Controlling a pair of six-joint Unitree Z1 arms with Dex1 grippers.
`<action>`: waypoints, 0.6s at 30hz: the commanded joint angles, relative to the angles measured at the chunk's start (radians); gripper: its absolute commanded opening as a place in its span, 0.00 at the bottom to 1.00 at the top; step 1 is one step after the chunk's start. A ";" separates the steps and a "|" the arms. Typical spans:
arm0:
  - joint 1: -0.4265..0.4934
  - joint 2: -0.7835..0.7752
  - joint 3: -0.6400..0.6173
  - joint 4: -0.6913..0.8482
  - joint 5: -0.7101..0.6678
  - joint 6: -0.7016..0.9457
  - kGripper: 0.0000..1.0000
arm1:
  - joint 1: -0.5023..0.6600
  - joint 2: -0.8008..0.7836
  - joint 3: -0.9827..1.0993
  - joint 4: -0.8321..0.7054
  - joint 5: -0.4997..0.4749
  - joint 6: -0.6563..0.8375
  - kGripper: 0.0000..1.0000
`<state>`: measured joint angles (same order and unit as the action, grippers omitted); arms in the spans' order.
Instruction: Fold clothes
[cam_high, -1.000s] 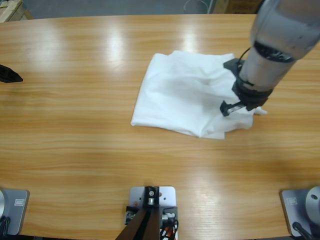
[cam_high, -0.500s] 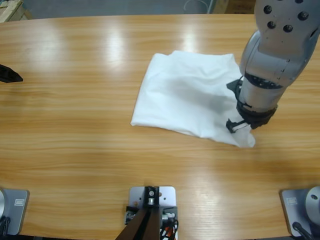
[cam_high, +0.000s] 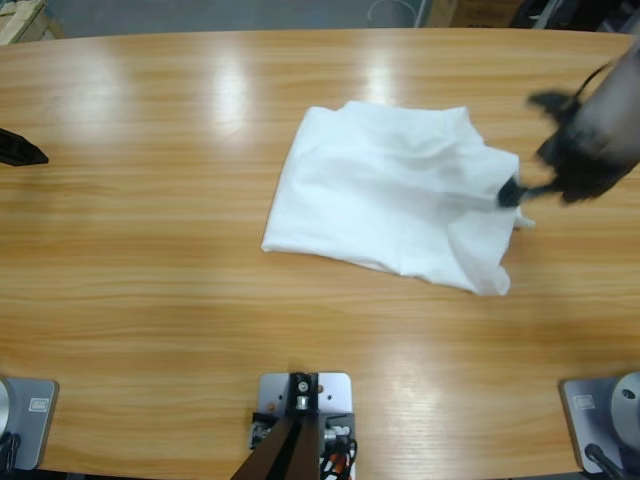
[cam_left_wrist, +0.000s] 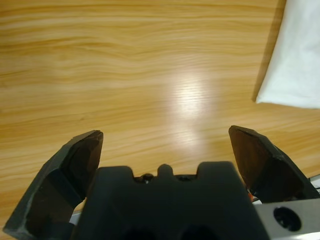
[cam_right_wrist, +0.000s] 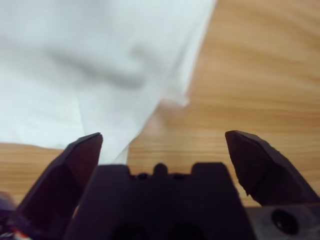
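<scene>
White T-shirt (cam_high: 385, 190) lies folded near worktop (cam_high: 150, 300) far edge, thin, limp; pinch a corner. Right tool (cam_high: 515, 190) and left tool (cam_left_wrist: 165, 145) both spread, empty.

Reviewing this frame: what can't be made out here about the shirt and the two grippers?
- Right gripper: motion-blurred in the high view, so contact with the shirt is unclear; its wrist view shows open fingers holding nothing.
- Left gripper: only a dark tip enters at the high view's left edge; the arm is cut off.
- Shirt's neck lettering: not visible in any view, hidden by the folds.
</scene>
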<state>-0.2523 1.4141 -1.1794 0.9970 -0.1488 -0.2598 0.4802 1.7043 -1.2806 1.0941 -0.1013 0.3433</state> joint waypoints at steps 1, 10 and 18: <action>0.005 0.015 0.038 -0.011 -0.011 0.014 0.99 | -0.210 0.050 -0.043 -0.132 0.211 -0.152 0.99; 0.005 0.029 0.038 -0.009 -0.008 0.014 0.99 | -0.279 0.207 -0.014 -0.262 0.252 -0.208 0.91; 0.005 0.044 0.037 -0.006 -0.007 0.014 0.99 | -0.316 0.290 0.001 -0.312 0.261 -0.250 0.91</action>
<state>-0.2522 1.4182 -1.1764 0.9958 -0.1523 -0.2598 0.1826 1.8985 -1.3097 0.8231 0.1363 0.1213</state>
